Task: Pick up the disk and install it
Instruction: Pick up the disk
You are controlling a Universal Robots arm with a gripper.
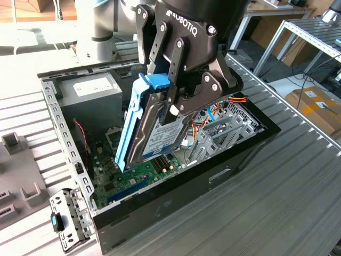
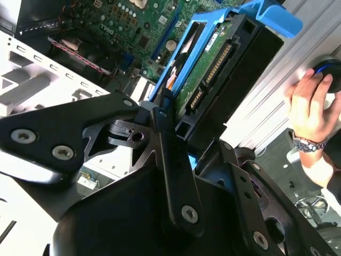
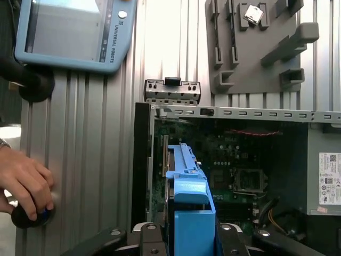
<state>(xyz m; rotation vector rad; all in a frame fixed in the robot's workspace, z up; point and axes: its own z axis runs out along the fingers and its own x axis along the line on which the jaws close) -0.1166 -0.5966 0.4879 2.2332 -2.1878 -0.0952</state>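
The disk [image 1: 152, 133] is a dark hard drive with bright blue rails. It hangs tilted, low end toward the green motherboard [image 1: 133, 176], above the open computer case [image 1: 53, 106]. My black gripper [image 1: 176, 106] is shut on the disk's upper end, and one finger [image 1: 173, 101] crosses its labelled face. The second wrist view shows the disk [image 2: 224, 64] connector-edge up, clamped between my fingers [image 2: 165, 144]. In the first wrist view the blue rail [image 3: 189, 202] points down over the motherboard [image 3: 229, 160].
The grey power-supply box [image 1: 90, 90] fills the case's far corner, and a metal drive cage [image 1: 229, 122] with cables sits at the exterior view's right. A loose metal bracket [image 1: 66, 218] and a grey fixture [image 1: 16, 176] lie outside the case. A person's hand [image 3: 24, 181] rests near a teach pendant [image 3: 74, 32].
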